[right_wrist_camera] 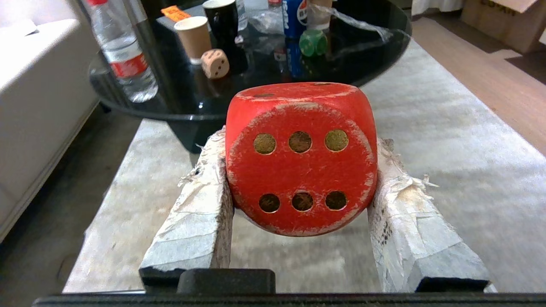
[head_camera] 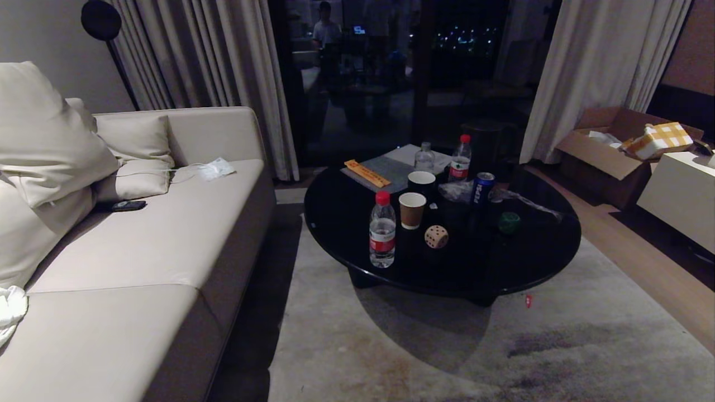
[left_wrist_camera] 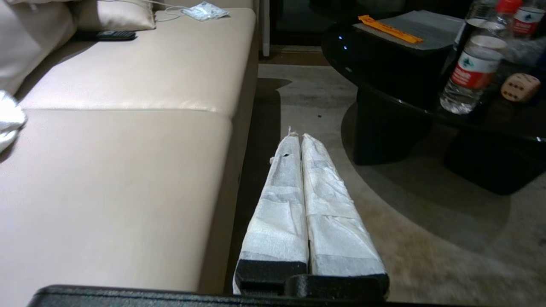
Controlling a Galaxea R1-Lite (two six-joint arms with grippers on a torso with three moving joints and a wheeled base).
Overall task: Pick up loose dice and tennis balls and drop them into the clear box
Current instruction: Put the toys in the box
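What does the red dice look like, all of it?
The red die is a rounded-corner cube, painted red with paint worn pale along its edges. The face toward the camera shows six dark pips in two rows. It sits upright, squeezed between the right gripper's two tape-wrapped fingers, held above the grey rug.

Three dice show in all — a red one (right_wrist_camera: 301, 157), a beige one (head_camera: 436, 237) and a dark green one (head_camera: 509, 222). The round black worktop (head_camera: 536, 262) carries the beige and green ones, plus three clear water bottles — two with red caps (head_camera: 382, 229) (head_camera: 460, 158) and one without (head_camera: 424, 157) — two paper cups, one brown (head_camera: 412, 210) and one black (head_camera: 421, 183), and one blue can (head_camera: 483, 187). One sofa (head_camera: 167, 240) bears several cushions and one remote control. One open cardboard box (head_camera: 609, 148) sits on the floor.
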